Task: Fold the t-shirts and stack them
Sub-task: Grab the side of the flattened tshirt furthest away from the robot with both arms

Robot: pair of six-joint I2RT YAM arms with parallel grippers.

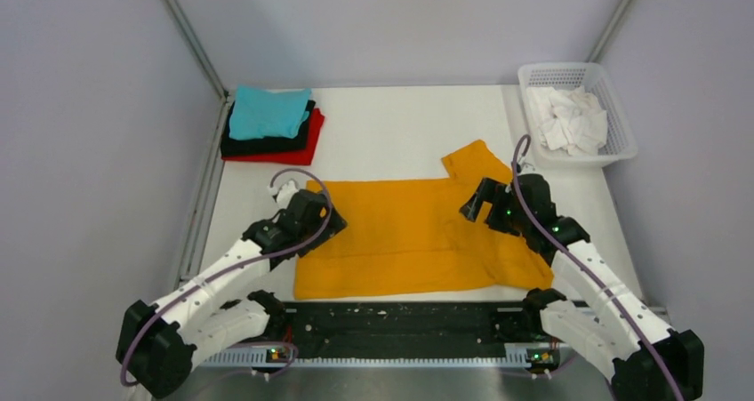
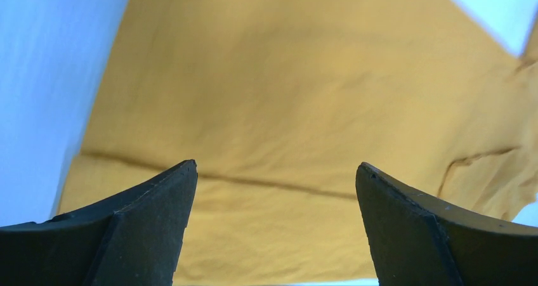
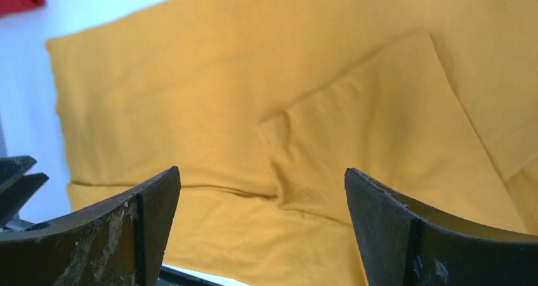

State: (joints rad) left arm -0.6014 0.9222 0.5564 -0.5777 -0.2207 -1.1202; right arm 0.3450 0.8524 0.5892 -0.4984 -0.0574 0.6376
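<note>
A large mustard-orange t-shirt (image 1: 405, 236) lies flat in the middle of the table, partly folded, with one sleeve (image 1: 473, 163) sticking out at its far right. It fills the left wrist view (image 2: 298, 96) and the right wrist view (image 3: 254, 108). A stack of folded t-shirts sits at the far left: teal (image 1: 269, 111) on top, black (image 1: 267, 143) under it, red (image 1: 293, 155) at the bottom. My left gripper (image 1: 331, 221) is open and empty over the shirt's left edge. My right gripper (image 1: 473, 207) is open and empty over the shirt's right part.
A white plastic basket (image 1: 617, 121) with crumpled white cloth (image 1: 565, 119) stands at the far right corner. A black strip (image 1: 400, 316) runs along the table's near edge between the arm bases. Grey walls enclose the table on three sides.
</note>
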